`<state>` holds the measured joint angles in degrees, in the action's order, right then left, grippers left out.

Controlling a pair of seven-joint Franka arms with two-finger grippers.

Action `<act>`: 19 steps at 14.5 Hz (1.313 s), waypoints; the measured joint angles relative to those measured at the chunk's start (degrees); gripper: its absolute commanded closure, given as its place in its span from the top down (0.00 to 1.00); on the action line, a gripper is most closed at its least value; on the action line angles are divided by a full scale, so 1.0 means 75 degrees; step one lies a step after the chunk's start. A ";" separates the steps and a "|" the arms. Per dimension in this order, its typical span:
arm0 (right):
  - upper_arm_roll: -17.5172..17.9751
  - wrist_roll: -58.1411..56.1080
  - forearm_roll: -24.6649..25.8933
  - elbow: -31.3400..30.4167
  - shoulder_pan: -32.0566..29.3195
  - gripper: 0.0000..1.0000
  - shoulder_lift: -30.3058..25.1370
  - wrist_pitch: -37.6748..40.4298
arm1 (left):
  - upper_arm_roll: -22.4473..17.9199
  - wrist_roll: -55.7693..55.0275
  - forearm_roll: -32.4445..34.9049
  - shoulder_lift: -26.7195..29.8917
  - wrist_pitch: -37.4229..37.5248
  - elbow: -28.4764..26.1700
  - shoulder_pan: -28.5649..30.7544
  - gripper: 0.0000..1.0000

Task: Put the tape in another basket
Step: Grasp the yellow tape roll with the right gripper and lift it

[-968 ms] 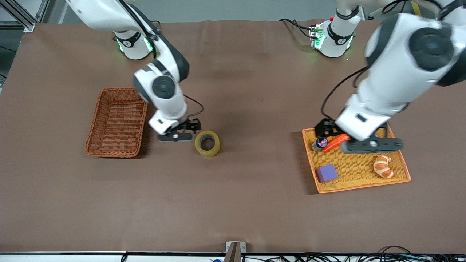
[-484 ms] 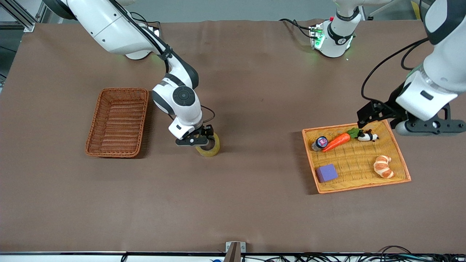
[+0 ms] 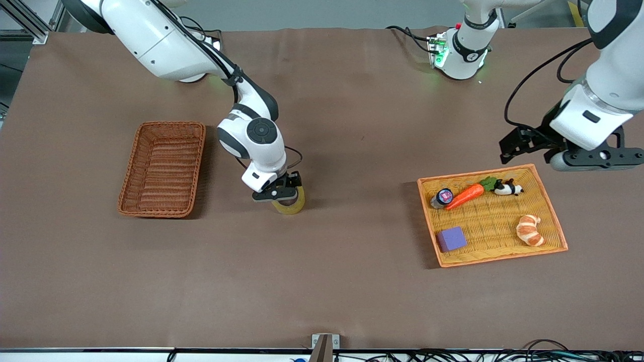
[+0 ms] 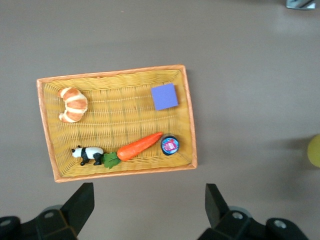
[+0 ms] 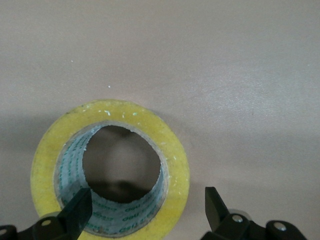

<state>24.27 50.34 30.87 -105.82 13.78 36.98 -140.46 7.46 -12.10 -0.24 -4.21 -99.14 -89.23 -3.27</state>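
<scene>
Tape [image 3: 289, 201] lies flat on the bench between basket [image 3: 163, 168] and tray [image 3: 491, 216], and the right claw [image 3: 277, 193] has dropped over it, fingers wide astride its wall, ready to pinch; the left claw [image 3: 588, 157], also wide, has lifted clear of the tray.

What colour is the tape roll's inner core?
Pale grey-blue with green printing, inside the yellow tape; clearest in the right wrist view.
</scene>
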 measured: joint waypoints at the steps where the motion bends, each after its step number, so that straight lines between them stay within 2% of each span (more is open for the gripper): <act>1: -0.0001 0.0000 0.0118 0.0006 -0.0001 1.00 0.0033 -0.0028 | -0.0125 0.0165 0.0000 0.0182 -0.0378 -0.0356 0.0000 1.00; 3: -0.0003 0.0002 0.0314 0.0015 -0.0002 1.00 0.0103 -0.0049 | -0.0251 0.0263 0.0000 0.0648 -0.0834 -0.1123 -0.0015 1.00; 5: -0.0008 0.0002 0.0415 0.0023 -0.0002 1.00 0.0163 -0.0072 | -0.0287 0.0263 0.0000 0.0976 -0.0867 -0.1564 -0.0021 1.00; 9: -0.0016 0.0002 0.0579 0.0032 -0.0004 0.98 0.0196 -0.0091 | -0.0305 0.0262 0.0000 0.1005 -0.0836 -0.1581 -0.0024 1.00; 11: -0.0019 0.0002 0.0580 0.0032 -0.0005 0.88 0.0197 -0.0091 | -0.0305 0.0262 0.0000 0.0929 -0.0592 -0.1475 -0.0036 1.00; 15: -0.0069 0.0005 0.0583 0.0031 -0.0050 0.86 0.0271 -0.0108 | -0.0282 0.0232 0.0000 0.0868 -0.0155 -0.1449 -0.0093 1.00; 17: -0.0074 0.0000 0.0588 0.0034 -0.0095 0.74 0.0359 -0.0251 | -0.0275 0.0228 0.0000 0.0867 -0.0123 -0.1448 -0.0120 1.00; 19: -0.0055 0.0001 0.0588 0.0041 -0.0095 0.50 0.0356 -0.0308 | -0.0294 0.0228 0.0000 0.0868 -0.0123 -0.1447 -0.0171 1.00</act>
<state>23.86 50.35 35.28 -105.52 13.07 39.65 -142.77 5.26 -10.39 -0.25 2.29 -100.06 -100.08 -4.56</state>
